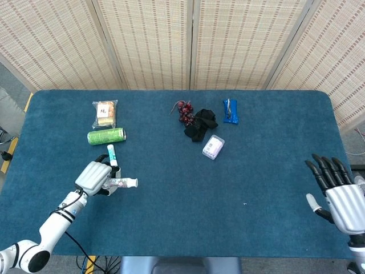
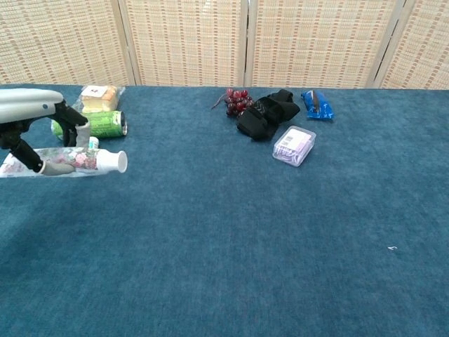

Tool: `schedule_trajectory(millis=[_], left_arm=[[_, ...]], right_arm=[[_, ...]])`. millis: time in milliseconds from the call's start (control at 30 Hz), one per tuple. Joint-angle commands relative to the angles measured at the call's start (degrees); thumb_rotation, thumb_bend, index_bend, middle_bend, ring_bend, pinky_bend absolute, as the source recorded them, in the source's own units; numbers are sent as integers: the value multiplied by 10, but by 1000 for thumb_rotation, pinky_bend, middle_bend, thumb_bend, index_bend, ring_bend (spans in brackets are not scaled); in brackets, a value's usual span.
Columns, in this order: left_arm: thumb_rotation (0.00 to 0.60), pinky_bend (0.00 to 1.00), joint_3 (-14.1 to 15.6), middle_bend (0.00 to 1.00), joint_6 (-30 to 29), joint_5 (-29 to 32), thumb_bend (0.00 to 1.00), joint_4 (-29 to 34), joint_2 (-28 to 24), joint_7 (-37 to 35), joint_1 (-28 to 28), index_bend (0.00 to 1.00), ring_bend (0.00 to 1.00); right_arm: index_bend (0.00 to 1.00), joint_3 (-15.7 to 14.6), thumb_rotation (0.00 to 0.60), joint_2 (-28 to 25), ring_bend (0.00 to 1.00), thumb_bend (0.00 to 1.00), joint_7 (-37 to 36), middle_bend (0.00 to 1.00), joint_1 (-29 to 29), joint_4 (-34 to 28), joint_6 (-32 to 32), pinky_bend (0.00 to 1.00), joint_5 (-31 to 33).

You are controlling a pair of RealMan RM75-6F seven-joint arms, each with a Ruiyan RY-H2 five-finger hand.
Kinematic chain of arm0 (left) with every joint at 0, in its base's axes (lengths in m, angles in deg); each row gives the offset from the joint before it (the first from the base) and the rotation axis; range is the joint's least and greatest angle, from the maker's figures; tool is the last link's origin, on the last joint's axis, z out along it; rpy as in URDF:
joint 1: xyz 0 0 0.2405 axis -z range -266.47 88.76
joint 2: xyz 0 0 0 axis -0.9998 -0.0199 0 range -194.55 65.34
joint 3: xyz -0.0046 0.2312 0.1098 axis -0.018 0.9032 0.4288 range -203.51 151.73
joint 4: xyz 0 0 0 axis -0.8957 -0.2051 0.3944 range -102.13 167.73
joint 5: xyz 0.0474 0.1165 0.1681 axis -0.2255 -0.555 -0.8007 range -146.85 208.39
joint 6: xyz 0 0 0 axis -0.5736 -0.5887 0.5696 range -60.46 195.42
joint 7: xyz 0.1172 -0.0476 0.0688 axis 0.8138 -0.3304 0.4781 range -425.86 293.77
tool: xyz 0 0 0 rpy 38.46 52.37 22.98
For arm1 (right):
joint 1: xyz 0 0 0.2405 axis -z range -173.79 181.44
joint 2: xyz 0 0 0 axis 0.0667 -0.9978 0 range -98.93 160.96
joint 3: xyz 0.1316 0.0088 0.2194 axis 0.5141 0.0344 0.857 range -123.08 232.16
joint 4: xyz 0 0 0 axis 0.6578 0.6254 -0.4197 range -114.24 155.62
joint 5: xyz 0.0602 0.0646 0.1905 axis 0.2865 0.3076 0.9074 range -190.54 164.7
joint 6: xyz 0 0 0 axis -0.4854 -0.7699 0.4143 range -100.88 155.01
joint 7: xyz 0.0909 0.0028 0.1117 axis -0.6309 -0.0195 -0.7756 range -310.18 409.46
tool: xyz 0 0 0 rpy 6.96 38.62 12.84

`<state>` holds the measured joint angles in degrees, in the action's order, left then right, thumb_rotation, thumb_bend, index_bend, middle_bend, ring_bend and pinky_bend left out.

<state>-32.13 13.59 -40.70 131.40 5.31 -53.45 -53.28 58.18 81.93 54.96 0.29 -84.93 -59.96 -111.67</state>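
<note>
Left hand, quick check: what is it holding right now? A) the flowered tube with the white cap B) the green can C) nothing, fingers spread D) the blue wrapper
A. The left hand grips the flowered tube, its white cap pointing right, with the green can lying apart behind it on the table.

Looks like a robot lab or test room to me, not anyone's home. You've got a big table covered in dark blue carpet-like felt (image 1: 274,142), backed by folding woven-reed screen panels (image 1: 154,40) that wall off the space. Grey floor (image 1: 11,97) peeks out on the left, along with a strip of yellow floor tape (image 1: 27,103) at the table's corner. Cables (image 1: 85,260) hang under the table's near edge.
</note>
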Motion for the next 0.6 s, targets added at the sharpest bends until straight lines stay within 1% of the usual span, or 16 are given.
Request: schedule_trajectory(millis=[33,167,300,467,600], left_arm=[[600,94,-21,622,18,23,280,39,-31,8,21,505,400],[600,96,-38,626,36,53,280,66,-51,16,41,507,401],[600,97,-53,634,55,90,280,95,-68,17,62,512,403],[600,96,-68,642,62,117,280,124,-75,15,85,518,404],[600,97,-75,642,68,126,280,139,-77,5,97,519,405]], right_arm=[[111,7,600,-3,0,314,28,39,-38,-32,44,0,-27],[120,15,600,1,0,329,54,39,-81,-66,98,0,-38],[141,29,600,20,0,332,85,39,-121,-96,148,0,-31],[160,48,600,53,0,330,140,35,-169,-121,213,0,7],[169,59,600,76,0,329,167,25,-198,-131,246,0,38]])
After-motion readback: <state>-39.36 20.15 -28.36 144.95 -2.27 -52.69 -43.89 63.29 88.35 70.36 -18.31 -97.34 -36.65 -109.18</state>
